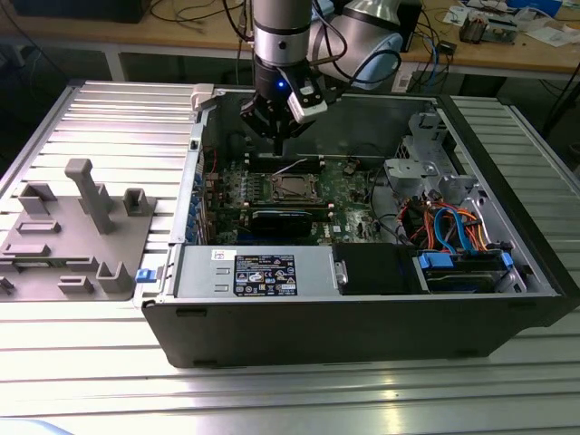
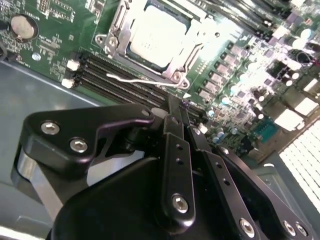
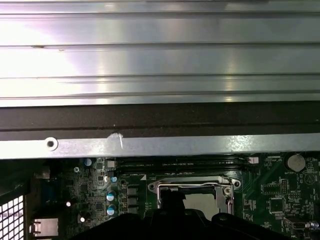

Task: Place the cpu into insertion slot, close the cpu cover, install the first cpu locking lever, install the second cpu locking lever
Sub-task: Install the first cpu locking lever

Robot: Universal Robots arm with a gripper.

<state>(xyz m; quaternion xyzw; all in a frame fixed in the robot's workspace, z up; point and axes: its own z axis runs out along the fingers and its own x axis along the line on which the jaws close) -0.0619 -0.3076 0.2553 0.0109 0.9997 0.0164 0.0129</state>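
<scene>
Cpu (image 2: 159,31) sits flat in insertion slot (image 2: 107,42) on green board (image 2: 50,47) — silver top faces up. Metal cpu cover (image 2: 194,47) lies down around it. Thin wire lever (image 2: 140,80) sticks out over black memory slots (image 2: 100,70), beside slot. Claw (image 2: 179,111) hangs above board near slot — fingers pressed together, nothing between them.

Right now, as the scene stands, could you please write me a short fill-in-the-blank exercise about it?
1. The motherboard is ___ in colour.
2. The gripper hangs above the motherboard and holds ___.
3. The square window of the cpu cover shows the metal top of the ___.

Missing words: green; nothing; cpu.
</scene>
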